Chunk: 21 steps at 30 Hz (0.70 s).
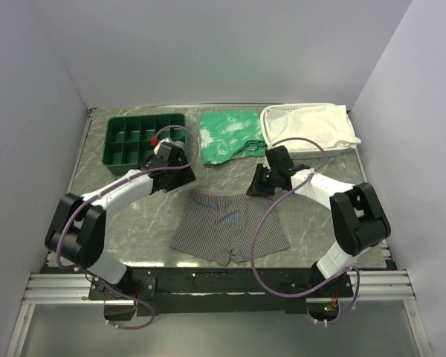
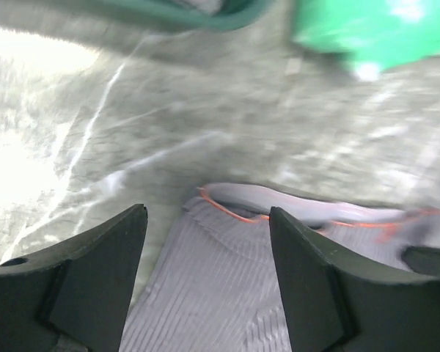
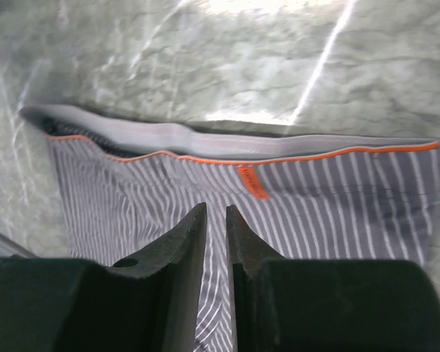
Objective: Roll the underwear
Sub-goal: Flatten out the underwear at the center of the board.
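Top view, underwear: the underwear [image 1: 230,227] lies spread flat on the marbled table [image 1: 134,223], waistband away from the arm bases, legs toward them.
Top view, left tool: your left gripper [image 1: 175,165] hangs just beyond the underwear's left waistband corner.
Top view, right tool: your right gripper [image 1: 259,186] is at the underwear's waistband, right of its middle.
Top view, not yours: the green tray [image 1: 137,137], the green cloth [image 1: 230,134] and the white cloth [image 1: 308,126] all lie well beyond the underwear's waistband.
Left wrist, tool state: the fingers [image 2: 103,279] are spread wide with nothing between them. The underwear's waistband corner shows through the gap.
Left wrist, contact: the view is blurred, but the tips are above the fabric, not touching it.
Right wrist, tool state: the fingers [image 3: 183,249] are almost pressed together, leaving a thin slit. No fabric shows pinched in it.
Right wrist, place: the tips are over the underwear's stripes, just on the leg side of the waistband [image 3: 205,139], near the tag [image 3: 254,182].
Handling: judge it light, soft and limp. It will likely wrinkle and slide on the smooth top.
Where to hold: the elastic waistband looks the firmest part. Pinch it near both corners and keep the two ends even as you roll toward the legs.
Writing: the tag is orange-red, and any print on it is too small to read. No brand shows elsewhere.
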Available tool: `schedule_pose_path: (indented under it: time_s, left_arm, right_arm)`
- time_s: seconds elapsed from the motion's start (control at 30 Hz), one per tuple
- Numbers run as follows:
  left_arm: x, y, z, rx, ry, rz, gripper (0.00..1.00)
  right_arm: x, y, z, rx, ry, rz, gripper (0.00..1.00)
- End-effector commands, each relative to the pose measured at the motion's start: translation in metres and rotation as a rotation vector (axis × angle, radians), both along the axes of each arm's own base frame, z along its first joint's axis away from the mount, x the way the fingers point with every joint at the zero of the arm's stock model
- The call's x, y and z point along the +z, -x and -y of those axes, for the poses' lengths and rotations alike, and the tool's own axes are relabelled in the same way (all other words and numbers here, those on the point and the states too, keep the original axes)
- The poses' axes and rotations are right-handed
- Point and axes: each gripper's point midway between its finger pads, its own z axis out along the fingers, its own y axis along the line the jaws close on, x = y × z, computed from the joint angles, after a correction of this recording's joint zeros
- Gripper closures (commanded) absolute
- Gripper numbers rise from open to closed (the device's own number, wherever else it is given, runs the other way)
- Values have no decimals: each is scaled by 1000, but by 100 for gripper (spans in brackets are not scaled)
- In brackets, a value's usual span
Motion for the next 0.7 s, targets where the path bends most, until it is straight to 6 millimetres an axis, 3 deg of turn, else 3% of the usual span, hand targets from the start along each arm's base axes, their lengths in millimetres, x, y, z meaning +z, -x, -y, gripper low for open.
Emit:
schedule_pose_path:
  time_s: [0.0, 0.13, 0.27, 0.4, 0.53, 0.63, 0.67]
  left_arm:
    - [33, 5, 25, -146, 95, 43, 30]
    - [22, 31, 48, -283, 215, -17, 40]
    - [9, 53, 62, -362, 307, -64, 53]
    - [-15, 72, 49, -344, 279, -109, 59]
    - [-16, 79, 35, -288, 248, -91, 63]
    - [-18, 85, 27, -243, 239, -89, 65]
    - [-19, 87, 25, -237, 238, -89, 66]
  right_arm:
    - [35, -5, -19, 59, -68, 83, 74]
    - [31, 4, -23, 69, -59, 55, 74]
    - [31, 12, -33, 93, -91, 45, 87]
    - [50, 14, -66, 163, -149, 86, 92]
    - [58, 10, -103, 229, -175, 80, 93]
    - [52, 3, -128, 263, -166, 65, 94]
    - [60, -2, -137, 272, -181, 83, 94]
